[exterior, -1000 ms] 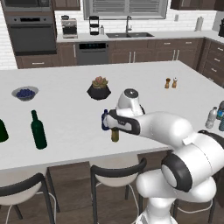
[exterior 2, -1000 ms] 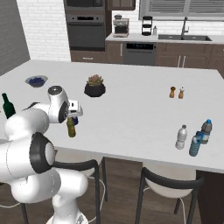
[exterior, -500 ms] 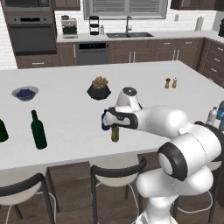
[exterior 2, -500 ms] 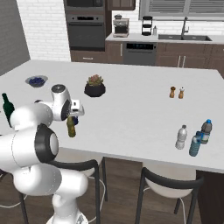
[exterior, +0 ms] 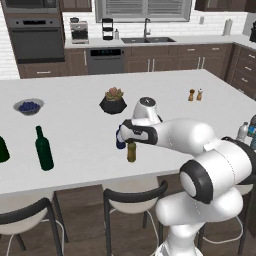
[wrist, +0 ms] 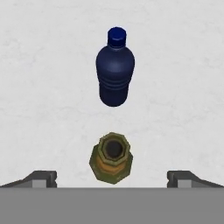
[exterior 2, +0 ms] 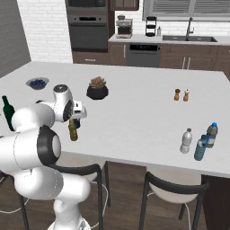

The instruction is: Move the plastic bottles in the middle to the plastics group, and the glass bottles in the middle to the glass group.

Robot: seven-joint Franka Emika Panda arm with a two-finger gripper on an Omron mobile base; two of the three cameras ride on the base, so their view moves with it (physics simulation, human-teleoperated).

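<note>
Fingers (wrist: 43, 178) of the gripper (wrist: 111, 178) are spread wide above the amber bottle (exterior: 131, 151), flanked by the blue bottle (wrist: 114, 74) mid-counter; descent and closure on its neck are judged next.

Has held the elbow almost still since a second ago. Holds the gripper (wrist: 111, 181) right above the amber bottle (wrist: 111, 158), just near of the blue bottle (wrist: 115, 73).
</note>
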